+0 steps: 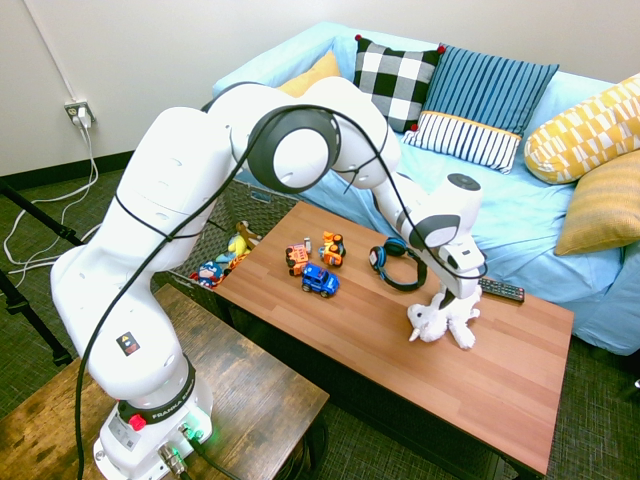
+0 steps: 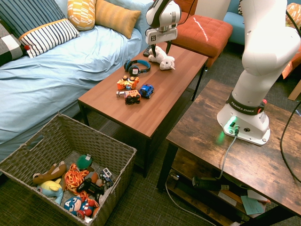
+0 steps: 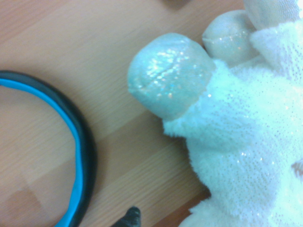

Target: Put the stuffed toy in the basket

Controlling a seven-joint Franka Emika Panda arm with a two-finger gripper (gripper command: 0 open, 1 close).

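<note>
The stuffed toy (image 1: 443,321), white and fluffy with shiny paws, lies on the right part of the wooden coffee table (image 1: 400,350), also seen in the second exterior view (image 2: 162,60). My gripper (image 1: 452,297) is low over the toy's sofa-side end, open, with a finger on either side of it (image 2: 160,50). The right part of the wrist view is filled by the toy's (image 3: 236,142) fur and two paws close up. The basket (image 1: 205,222), large, grey and woven, stands on the floor off the table's left end and holds several toys (image 2: 70,136).
Blue headphones (image 1: 398,266) lie just left of the toy. Small toy cars and figures (image 1: 317,266) sit mid-table. A black remote (image 1: 497,290) lies behind the toy near the sofa (image 1: 520,210). A darker side table (image 2: 235,150) bears the arm.
</note>
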